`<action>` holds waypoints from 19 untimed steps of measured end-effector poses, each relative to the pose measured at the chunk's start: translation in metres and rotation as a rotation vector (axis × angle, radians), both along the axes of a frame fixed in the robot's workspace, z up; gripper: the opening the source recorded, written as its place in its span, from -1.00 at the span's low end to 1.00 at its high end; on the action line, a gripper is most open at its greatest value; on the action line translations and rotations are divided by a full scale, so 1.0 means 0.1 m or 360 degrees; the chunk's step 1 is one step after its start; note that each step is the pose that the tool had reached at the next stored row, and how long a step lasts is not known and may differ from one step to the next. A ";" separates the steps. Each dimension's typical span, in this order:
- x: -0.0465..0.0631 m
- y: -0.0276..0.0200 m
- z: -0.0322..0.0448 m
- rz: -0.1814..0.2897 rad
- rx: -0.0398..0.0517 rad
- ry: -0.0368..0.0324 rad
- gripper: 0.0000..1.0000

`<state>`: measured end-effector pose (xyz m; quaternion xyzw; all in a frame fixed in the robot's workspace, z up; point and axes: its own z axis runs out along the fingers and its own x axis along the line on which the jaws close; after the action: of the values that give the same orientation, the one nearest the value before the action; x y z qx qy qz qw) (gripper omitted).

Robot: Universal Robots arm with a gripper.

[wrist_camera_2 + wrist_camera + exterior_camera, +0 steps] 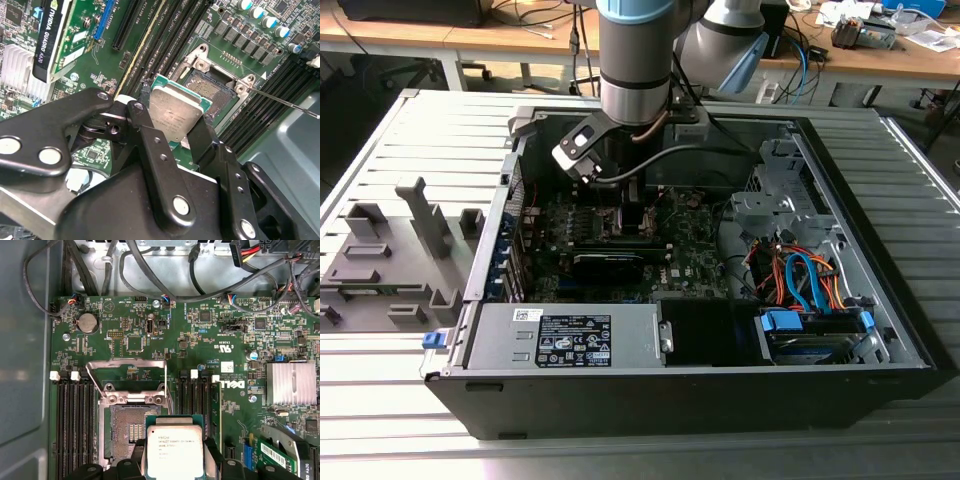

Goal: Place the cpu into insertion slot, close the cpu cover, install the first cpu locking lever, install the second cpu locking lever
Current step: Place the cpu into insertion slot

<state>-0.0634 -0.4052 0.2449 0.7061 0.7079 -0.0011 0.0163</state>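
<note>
1. Arm and black two-finger gripper [623, 215] drop from the upper middle of the exterior view into the open black metal computer case [720, 385]. They end over the green circuit board [695, 265], a little left of the frame's centre. I cannot make out the chip from here.
2. In the second wrist view I have the small flat square cpu [176, 114], dull silver-grey on top, pinched by two opposite edges between the black fingers [140, 117]. The grip is closed on it. The square black insertion slot [207, 90], thin metal rim around it, lies just beyond the chip's far edge, away from the gripper body. The chip partly hides it. A thin bare metal rod [285, 101] sticks out past the slot's corner, apart from the chip.
3. In the first wrist view the cpu [175, 452] sits square to the insertion slot [131, 427], edges parallel. It lies off the slot's centre, toward the silver finned heat sink [291, 384]. I cannot tell how high it hangs above the slot. The thin silver-grey cpu cover [125, 361], a frame with a cut-out centre, stands tipped open at the slot's far side, leaving the slot bare. Long black memory slots [75, 430] flank it closely, so I judge the room tight.
</note>
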 end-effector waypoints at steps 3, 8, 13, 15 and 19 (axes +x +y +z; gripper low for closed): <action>0.00 0.000 -0.015 0.0000 0.0000 0.0000 0.08; 0.00 0.001 -0.025 0.0000 0.0000 0.0000 0.08; 0.00 0.017 -0.040 0.0000 0.0000 0.0000 0.08; 0.00 0.033 -0.041 0.0000 0.0000 0.0000 0.08; 0.00 0.072 -0.042 0.0000 0.0000 0.0000 0.08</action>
<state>-0.0634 -0.3981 0.2407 0.7061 0.7079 -0.0011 0.0163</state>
